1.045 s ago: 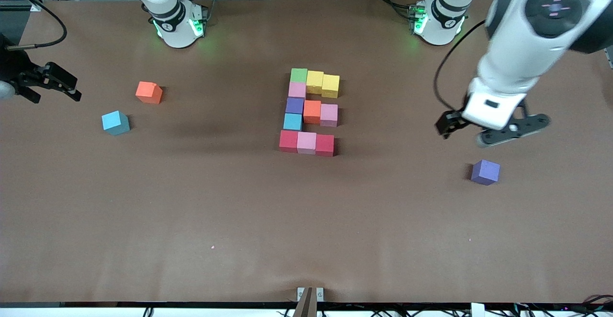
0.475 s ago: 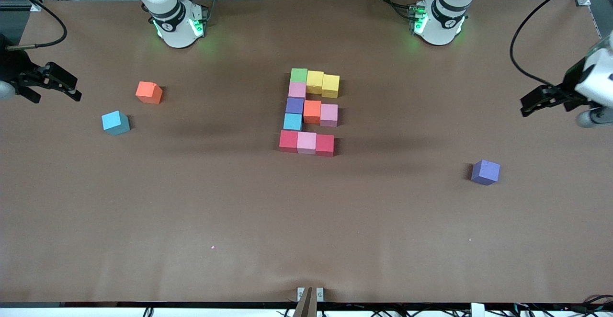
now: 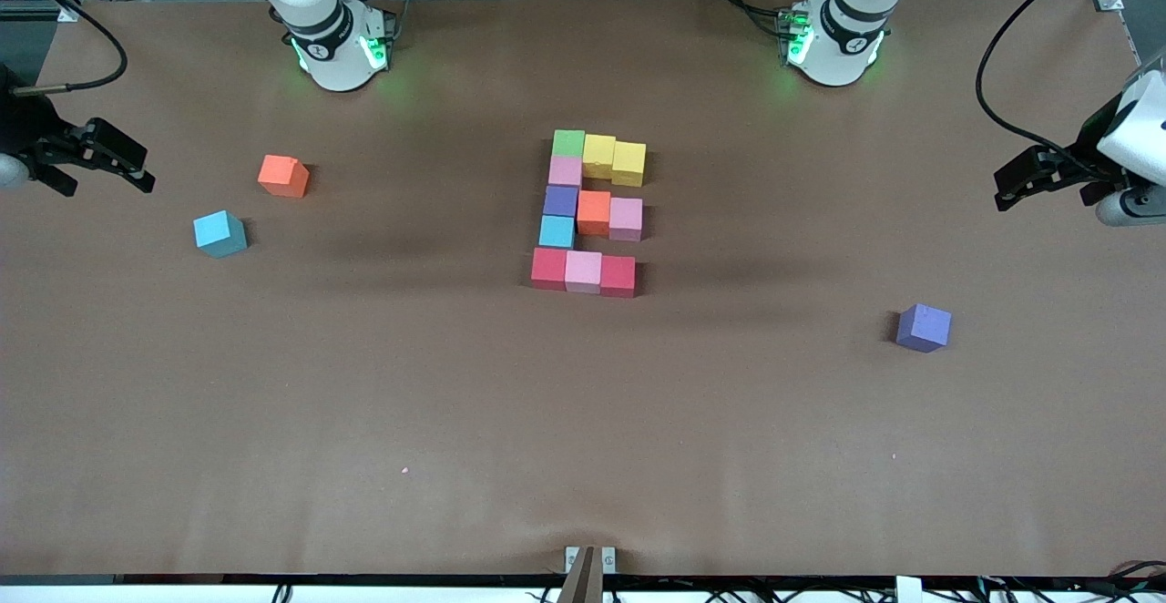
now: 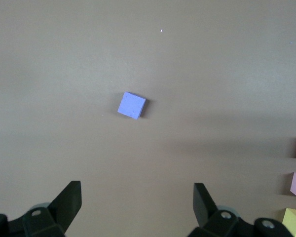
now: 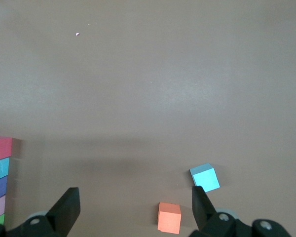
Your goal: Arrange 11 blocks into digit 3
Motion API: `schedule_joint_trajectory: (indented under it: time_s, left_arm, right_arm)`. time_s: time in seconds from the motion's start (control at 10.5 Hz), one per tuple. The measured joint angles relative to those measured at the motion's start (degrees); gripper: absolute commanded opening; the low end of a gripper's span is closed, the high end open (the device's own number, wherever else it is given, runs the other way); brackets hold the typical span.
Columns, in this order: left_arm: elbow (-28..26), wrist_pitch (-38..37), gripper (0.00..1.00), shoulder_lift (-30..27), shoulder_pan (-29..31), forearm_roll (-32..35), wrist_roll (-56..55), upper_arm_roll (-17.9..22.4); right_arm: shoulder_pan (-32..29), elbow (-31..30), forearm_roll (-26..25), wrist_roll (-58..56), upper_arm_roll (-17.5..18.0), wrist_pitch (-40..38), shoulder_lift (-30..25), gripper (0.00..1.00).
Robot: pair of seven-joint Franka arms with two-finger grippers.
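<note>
Sitting mid-desk (image 3: 583, 421), the digit 3 (image 3: 590, 213) looks complete to me: a five-cube column runs green (image 3: 568, 143), pink (image 3: 565, 170), purple (image 3: 560, 200), cyan (image 3: 557, 231), red (image 3: 549, 268), the green end farthest from the front camera, and three bars branch from it toward the left arm's end of the desk, namely two yellow cubes (image 3: 613, 159) beside the green, an orange (image 3: 594, 211) and pink (image 3: 626, 218) beside the purple, and a pink (image 3: 583, 271) and red (image 3: 618, 276) beside the red. The cubes touch, though the bars sit slightly skewed. Three cubes lie apart from the figure: a spare purple block (image 3: 923, 327) toward the left arm's end, nearer the front camera than the figure, and a spare orange block (image 3: 283, 175) and spare cyan block (image 3: 219, 233) toward the right arm's end. The left pincer (image 3: 1048, 175) hangs spread wide and empty at its own edge of the desk, with the spare purple block the closest cube to it. The right pincer (image 3: 100, 158) hangs likewise spread and empty at its edge, the spare orange and cyan blocks closest to it. Neither arm is near the figure; both seem parked, and I judge no further placing is called for.
</note>
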Motion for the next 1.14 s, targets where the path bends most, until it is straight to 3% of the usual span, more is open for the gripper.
schedule_joint_trajectory:
  time_s: [1.14]
  left_arm:
    - [-0.1, -4.2, 1.00, -2.7, -3.3, -2.9, -0.3, 0.5]
  right_arm:
    - [0.0, 0.0, 0.0, 0.0, 0.0, 0.1, 0.0, 1.00]
